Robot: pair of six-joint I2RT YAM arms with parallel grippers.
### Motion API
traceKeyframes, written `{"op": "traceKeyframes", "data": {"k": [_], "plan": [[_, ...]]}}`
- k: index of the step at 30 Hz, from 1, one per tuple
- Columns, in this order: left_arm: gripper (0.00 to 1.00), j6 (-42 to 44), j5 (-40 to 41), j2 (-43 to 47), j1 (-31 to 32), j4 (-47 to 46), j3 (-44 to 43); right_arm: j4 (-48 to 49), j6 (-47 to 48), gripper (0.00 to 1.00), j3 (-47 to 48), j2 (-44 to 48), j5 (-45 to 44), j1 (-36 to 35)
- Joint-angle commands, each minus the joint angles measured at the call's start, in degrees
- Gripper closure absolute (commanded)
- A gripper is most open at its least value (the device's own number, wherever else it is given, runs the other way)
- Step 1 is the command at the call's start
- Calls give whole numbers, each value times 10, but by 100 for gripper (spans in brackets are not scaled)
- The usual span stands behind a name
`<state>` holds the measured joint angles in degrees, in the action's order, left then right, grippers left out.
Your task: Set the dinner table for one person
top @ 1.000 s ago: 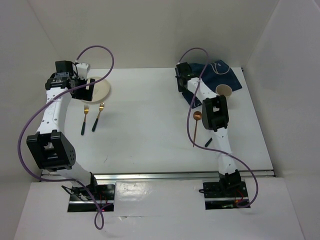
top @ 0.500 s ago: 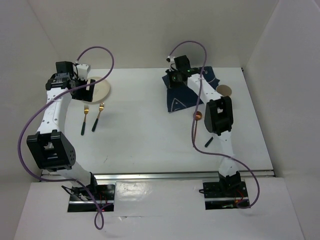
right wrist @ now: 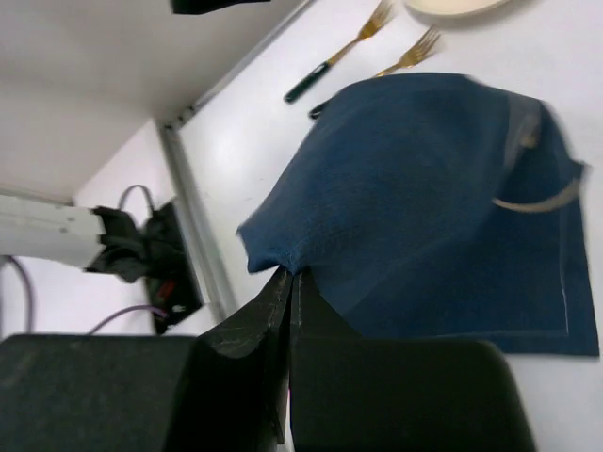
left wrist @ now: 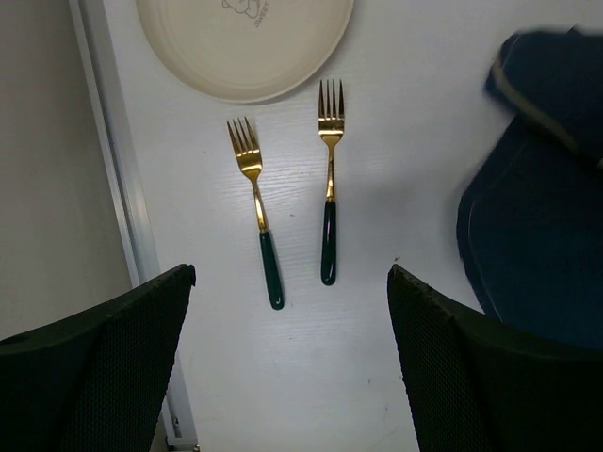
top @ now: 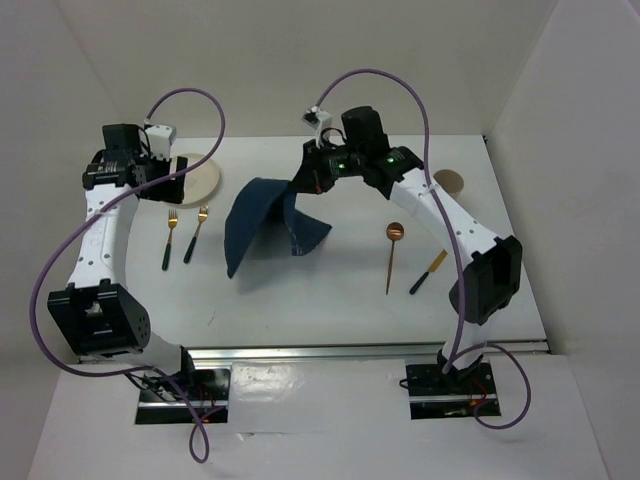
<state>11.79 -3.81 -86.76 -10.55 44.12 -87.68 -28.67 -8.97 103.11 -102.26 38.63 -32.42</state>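
The white dinner table (top: 330, 295) carries all the items. My right gripper (top: 304, 183) is shut on a corner of the navy blue placemat (top: 262, 222) and holds it lifted and draped over the table's middle. In the right wrist view the jaws (right wrist: 292, 275) pinch the placemat's edge (right wrist: 424, 207). My left gripper (top: 163, 180) is open and empty, hovering near the cream plate (top: 203, 178) and above two gold forks (top: 169, 240) (top: 197, 232). In the left wrist view the forks (left wrist: 256, 207) (left wrist: 329, 188) lie below the plate (left wrist: 245, 47), ahead of the left gripper (left wrist: 292, 377).
A gold spoon (top: 392, 255) and a dark-handled knife (top: 428, 272) lie on the right side. A tan cup (top: 448, 182) stands at the far right. The placemat's edge shows in the left wrist view (left wrist: 537, 235). White walls enclose the table.
My right arm has swung left, carrying the placemat from the far right corner to the table's middle. The cup stays at the far right. The left arm has barely moved.
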Motion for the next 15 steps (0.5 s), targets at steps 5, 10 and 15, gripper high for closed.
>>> {"op": "traceKeyframes", "data": {"k": [5,10,15], "plan": [[10,2,-37,22,9,11,-12,40,-105,100,-92,29,10,10],[10,58,-7,-9,101,55,-23,-44,-171,100,-71,-93,-57,74],[9,109,77,10,233,-10,65,-114,-189,41,79,-274,-148,104]]}}
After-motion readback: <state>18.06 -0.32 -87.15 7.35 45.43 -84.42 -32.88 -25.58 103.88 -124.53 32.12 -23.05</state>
